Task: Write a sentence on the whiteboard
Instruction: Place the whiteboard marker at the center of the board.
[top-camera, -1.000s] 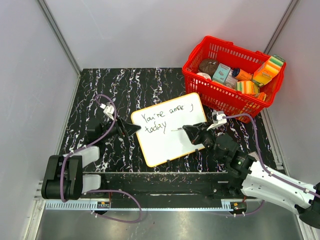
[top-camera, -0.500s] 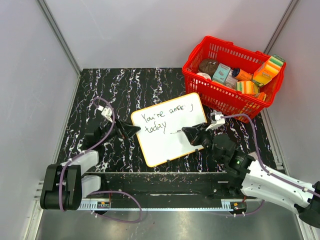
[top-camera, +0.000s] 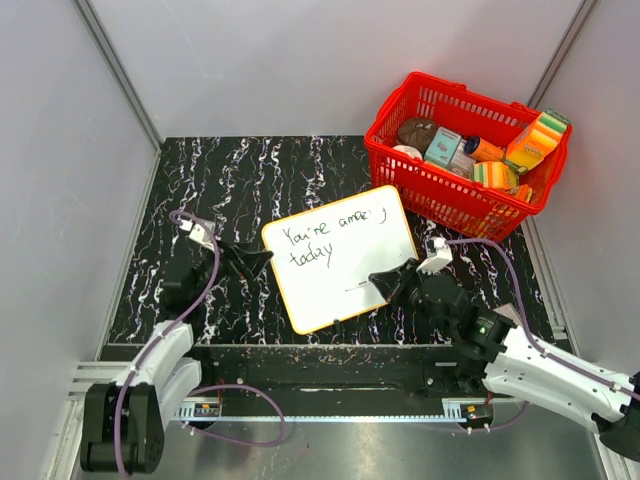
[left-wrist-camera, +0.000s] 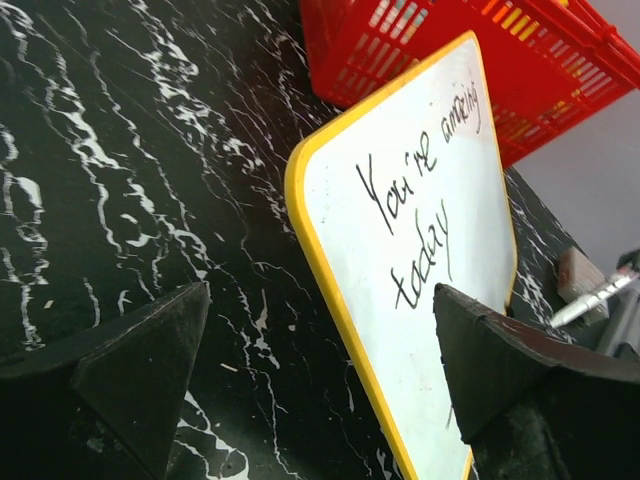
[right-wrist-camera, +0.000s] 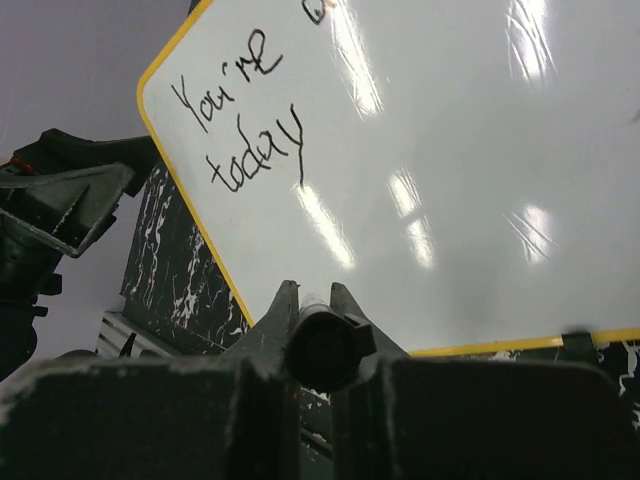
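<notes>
Propped up at a tilt on the black white-veined table (top-camera: 250, 175), the whiteboard (top-camera: 340, 258) sits about mid-table, turned so that its left corner points toward the left arm and its far right corner reaches up to the red basket (top-camera: 440, 195). Black handwriting runs across the far half of the board in two lines, "You're amazing" above "today"; the near half is bare white inside the orange-yellow rim.

Just left of the board's left corner hovers the left gripper (top-camera: 255, 262), its jaws spread as wide as they go, with nothing between them. From the left wrist view the two dark fingers (left-wrist-camera: 140, 360) frame the board's rim and the written words, one finger over the table and the other over the white surface.

On the right side, near the board's near right edge, the right gripper (top-camera: 385, 285) is clamped tight on a marker (right-wrist-camera: 322, 345), whose barrel shows as a dark round end pinched between the fingers in the right wrist view. The marker points left over the blank area below and to the right of "today". Its tip seems to sit at or just above the surface, but contact cannot be told from these angles.

The basket stands at the far right of the table, filled with assorted small goods.
</notes>
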